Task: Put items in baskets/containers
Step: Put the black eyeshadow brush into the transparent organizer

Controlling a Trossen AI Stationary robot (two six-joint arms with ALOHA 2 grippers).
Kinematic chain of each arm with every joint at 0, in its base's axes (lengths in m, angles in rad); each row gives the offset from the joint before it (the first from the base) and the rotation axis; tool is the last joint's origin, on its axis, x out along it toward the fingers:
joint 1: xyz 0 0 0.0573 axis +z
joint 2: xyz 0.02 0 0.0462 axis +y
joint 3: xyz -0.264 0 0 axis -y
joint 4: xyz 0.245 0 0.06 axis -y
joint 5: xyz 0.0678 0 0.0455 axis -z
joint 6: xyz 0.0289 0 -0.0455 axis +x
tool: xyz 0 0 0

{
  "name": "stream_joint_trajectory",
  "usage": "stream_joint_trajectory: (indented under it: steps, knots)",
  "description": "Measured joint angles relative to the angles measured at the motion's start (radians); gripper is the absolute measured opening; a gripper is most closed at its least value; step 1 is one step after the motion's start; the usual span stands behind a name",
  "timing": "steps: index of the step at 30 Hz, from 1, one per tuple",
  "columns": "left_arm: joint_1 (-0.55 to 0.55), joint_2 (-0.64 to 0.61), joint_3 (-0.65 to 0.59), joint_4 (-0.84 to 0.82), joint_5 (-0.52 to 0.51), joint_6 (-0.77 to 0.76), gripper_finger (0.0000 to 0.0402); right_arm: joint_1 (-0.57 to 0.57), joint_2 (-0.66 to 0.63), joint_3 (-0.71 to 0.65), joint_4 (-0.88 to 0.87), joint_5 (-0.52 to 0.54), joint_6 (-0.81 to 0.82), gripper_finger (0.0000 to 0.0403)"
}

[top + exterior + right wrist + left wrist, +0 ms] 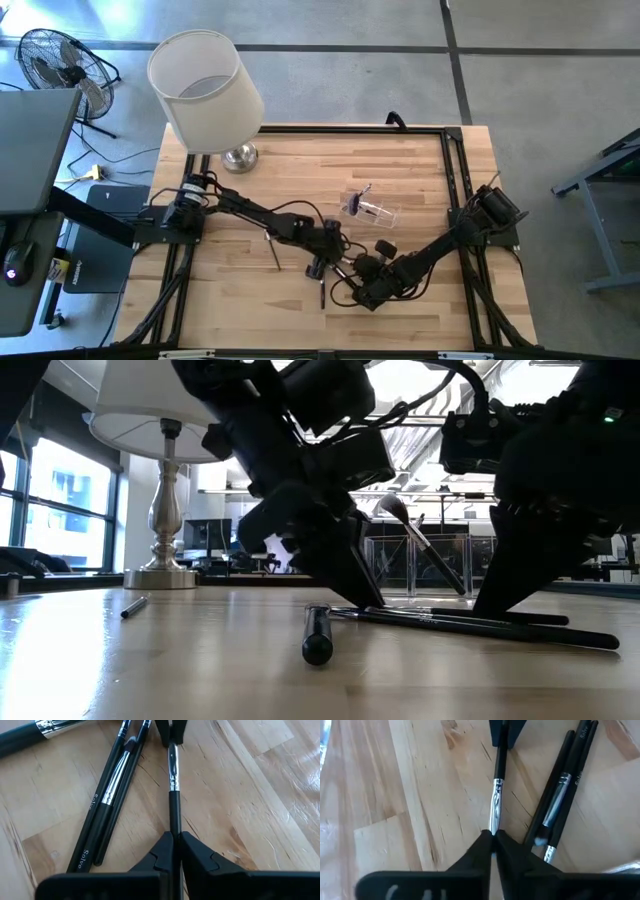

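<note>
Nearby, three loose brushes lie together beside the brush both grippers pinch

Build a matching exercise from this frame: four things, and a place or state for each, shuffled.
Things:
1. slim black brush with a silver ferrule
2. dark brush with a bristly head
3. lamp with a white cylindrical shade
4. thin dark lone brush

Places or states:
A. standing at the far corner on the left arm's side
B. leaning in the clear plastic box
C. pinched at opposite ends by the left tool and the right tool
D. lying flat by itself on the wooden table

Pairs: 1-C, 2-B, 3-A, 4-D
</note>
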Motion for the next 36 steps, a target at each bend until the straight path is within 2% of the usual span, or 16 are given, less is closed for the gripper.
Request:
stream_joint_trajectory:
  steps: [4, 10, 15, 22, 27, 31, 36]
  knots:
    - [-0.001, 0.0, -0.001, -0.008, -0.017, -0.026, 0.0008, -0.001, -0.01, 0.0, 0.002, 0.002, -0.002, 0.0039]
    - [0.006, -0.014, -0.002, -0.028, -0.011, -0.175, 0.0002, -0.003, -0.081, -0.007, -0.064, 0.032, -0.008, 0.0071]
    - [0.007, -0.013, 0.076, -0.179, 0.002, -0.272, 0.0001, -0.004, -0.145, -0.003, -0.108, 0.06, -0.041, 0.0108]
    - [0.013, -0.007, 0.211, -0.368, 0.02, -0.353, 0.0, -0.001, -0.154, -0.003, -0.107, 0.051, -0.223, 0.0151]
    - [0.028, -0.008, 0.284, -0.455, 0.094, -0.439, 0.0, -0.001, -0.154, 0.02, -0.112, 0.057, -0.356, 0.0169]
    - [0.04, -0.01, 0.313, -0.47, 0.16, -0.491, 0.0, -0.001, -0.156, 0.043, -0.11, 0.081, -0.49, 0.0173]
    - [0.046, -0.01, 0.327, -0.472, 0.228, -0.568, 0.0, -0.001, -0.156, 0.043, -0.117, 0.086, -0.577, 0.0163]
